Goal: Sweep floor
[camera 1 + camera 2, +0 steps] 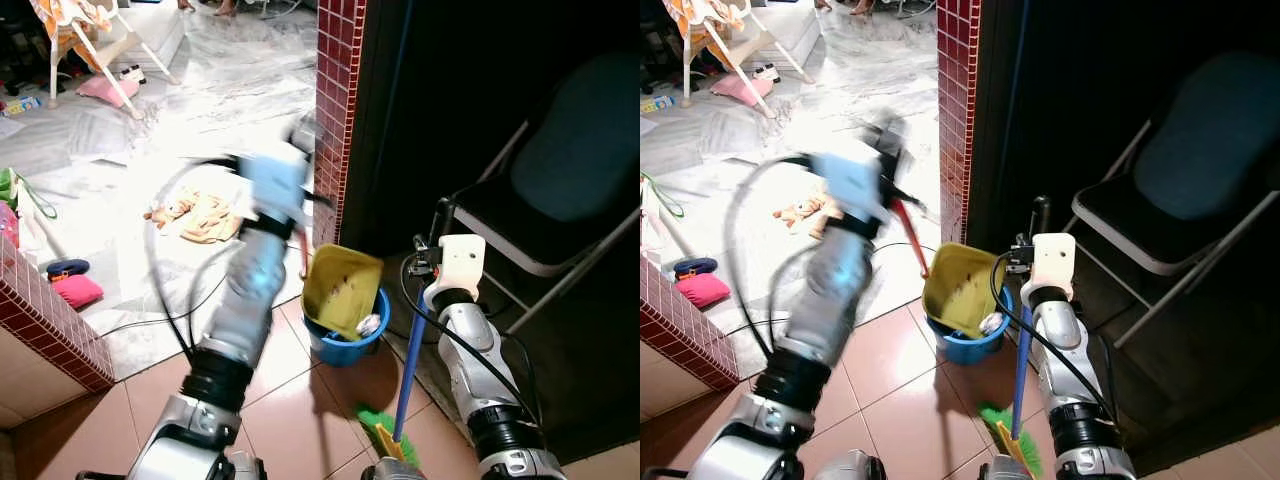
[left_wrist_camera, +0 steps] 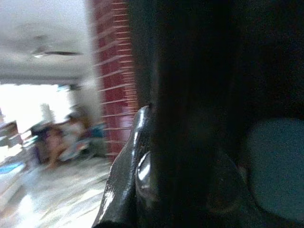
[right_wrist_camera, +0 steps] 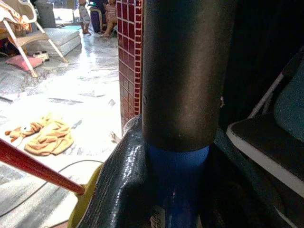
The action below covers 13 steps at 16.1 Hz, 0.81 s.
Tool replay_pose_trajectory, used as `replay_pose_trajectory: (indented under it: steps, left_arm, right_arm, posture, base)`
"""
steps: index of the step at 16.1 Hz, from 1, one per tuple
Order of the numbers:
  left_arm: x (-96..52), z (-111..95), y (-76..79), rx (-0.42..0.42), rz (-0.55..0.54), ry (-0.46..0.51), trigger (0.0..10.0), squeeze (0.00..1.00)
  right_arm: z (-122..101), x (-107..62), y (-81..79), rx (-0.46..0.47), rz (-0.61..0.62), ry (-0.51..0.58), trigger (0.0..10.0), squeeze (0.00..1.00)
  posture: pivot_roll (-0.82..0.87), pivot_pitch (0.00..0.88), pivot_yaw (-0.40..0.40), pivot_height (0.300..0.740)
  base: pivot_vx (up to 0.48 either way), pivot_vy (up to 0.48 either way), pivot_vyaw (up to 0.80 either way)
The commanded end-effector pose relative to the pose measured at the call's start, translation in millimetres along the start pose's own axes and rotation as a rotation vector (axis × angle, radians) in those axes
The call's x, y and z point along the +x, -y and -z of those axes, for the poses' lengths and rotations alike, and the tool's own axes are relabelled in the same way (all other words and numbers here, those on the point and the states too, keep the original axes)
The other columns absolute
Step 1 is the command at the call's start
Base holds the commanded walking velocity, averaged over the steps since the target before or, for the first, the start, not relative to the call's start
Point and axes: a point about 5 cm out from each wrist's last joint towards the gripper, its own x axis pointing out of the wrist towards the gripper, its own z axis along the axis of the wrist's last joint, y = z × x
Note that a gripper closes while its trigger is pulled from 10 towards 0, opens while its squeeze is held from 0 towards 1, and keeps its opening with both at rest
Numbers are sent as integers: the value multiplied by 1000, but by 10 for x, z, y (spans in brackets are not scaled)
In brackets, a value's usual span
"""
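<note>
My left arm is raised and blurred. Its gripper (image 1: 890, 140) is shut on the red handle (image 1: 908, 240) of a yellow dustpan (image 1: 340, 285). The dustpan is tilted over a blue bucket (image 1: 345, 348) on the tiled floor beside the red brick pillar (image 1: 335, 100). My right gripper (image 3: 175, 190) is shut on the broom's blue shaft (image 1: 410, 370), just below its black grip (image 1: 1040, 212). The broom stands upright to the right of the bucket, with its green bristles (image 1: 378, 425) on the floor. A finger (image 2: 126, 175) of the left gripper shows beside a dark shape.
A folding chair (image 1: 560, 190) stands in the dark recess on the right. A low brick wall (image 1: 50, 320) lies at the left. An orange cloth (image 1: 200, 215), a pink cushion (image 1: 75, 290) and black cables (image 1: 160, 320) are on the marble floor beyond.
</note>
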Motion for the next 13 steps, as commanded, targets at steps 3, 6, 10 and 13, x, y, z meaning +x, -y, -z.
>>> replay_pose_trajectory:
  steps: [3,6,10,13]
  left_arm:
    - [-96,-123,200,205,328,138,10000,0]
    - [74,-353,9,293,283,232,10000,0]
    - [454,-859,-427,183,-35,322,10000,0]
    - [455,-1356,-889,274,-335,410,10000,0]
  right_arm:
    - [-113,77,11,-3,10,49,10000,0]
    - [-112,70,10,3,21,61,10000,0]
    - [-89,88,-61,5,6,57,10000,0]
    - [-114,136,-43,3,3,59,10000,0]
  posture:
    - [-71,0,22,740]
    - [-72,0,36,740]
    - [-54,0,23,740]
    - [-13,0,8,740]
  base:
    - [0,0,0]
    - [0,0,0]
    - [0,0,0]
    - [0,0,0]
